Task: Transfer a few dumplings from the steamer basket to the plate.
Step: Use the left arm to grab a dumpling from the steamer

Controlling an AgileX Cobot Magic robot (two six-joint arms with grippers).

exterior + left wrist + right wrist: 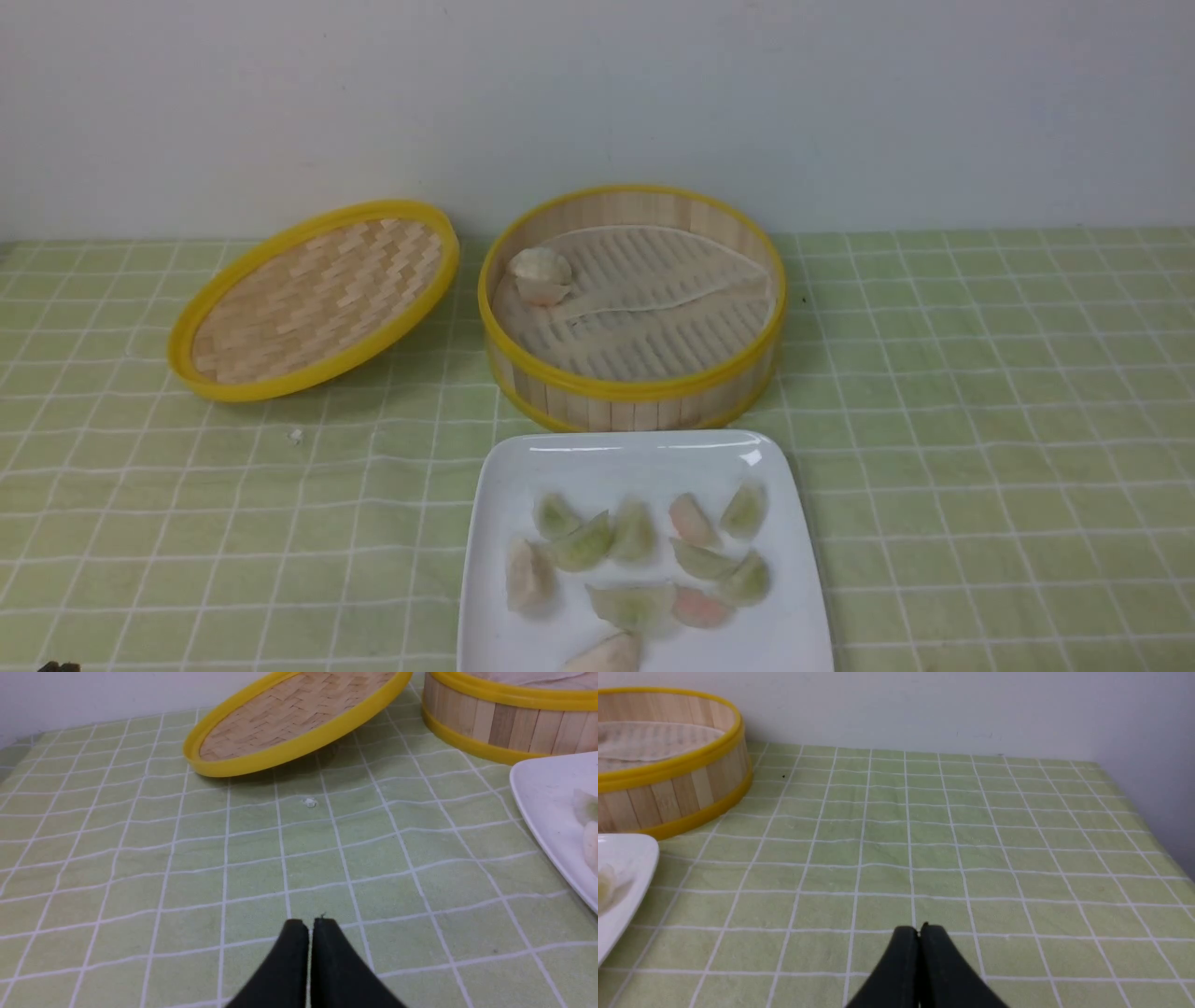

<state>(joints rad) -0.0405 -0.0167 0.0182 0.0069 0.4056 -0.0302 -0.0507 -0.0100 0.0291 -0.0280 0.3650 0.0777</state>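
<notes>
The steamer basket (635, 387) stands at the middle back with a pale liner sheet inside and two dumplings (540, 273) against its left inner wall. Just in front of it lies the white square plate (616, 457), carrying several greenish and pinkish dumplings (635, 534). My left gripper (310, 921) is shut and empty over the cloth, left of the plate (542, 793), with the basket (504, 728) farther off. My right gripper (919, 928) is shut and empty over the cloth, right of the plate (626, 858) and basket (668, 798). Neither gripper shows in the front view.
The woven, yellow-rimmed lid (313, 299) leans tilted at the back left of the basket. A small white crumb (295, 435) lies on the green checked tablecloth (980, 420) in front of the lid. A white wall runs along the table's back edge.
</notes>
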